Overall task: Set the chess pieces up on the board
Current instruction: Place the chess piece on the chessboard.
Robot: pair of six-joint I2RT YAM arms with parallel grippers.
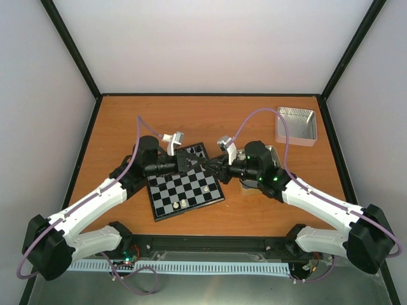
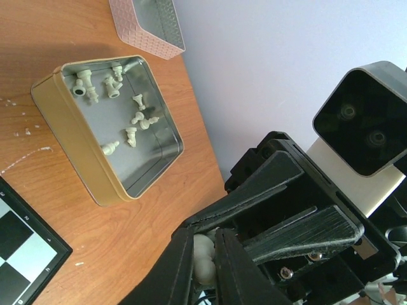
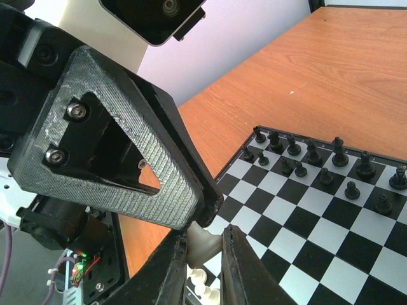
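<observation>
Two white-and-black robot arms reach in from the near table edge and meet over a small chessboard (image 1: pixel 166 190) lying askew on a wooden table (image 1: pixel 254 216). Nearest the arms, a few cream-white chess pieces (image 1: pixel 180 204) stand on the board's near squares. Above the board's far half, the left gripper (image 2: pixel 203 251) and right gripper (image 3: pixel 205 254) meet tip to tip. Both pinch the same cream-white chessman (image 3: pixel 198 241), which is squeezed between the left fingers and also between the right fingers, above the board. Black chessmen (image 3: pixel 311 155) stand in two rough rows along the board's far edge. Beyond the board, on the right, an open tin (image 2: pixel 70 121) rests on the table beside the right arm, with several more white pieces (image 2: pixel 137 117) lying loose inside. Farthest back, a second tin (image 1: pixel 296 125) sits near the table's right rear corner
</observation>
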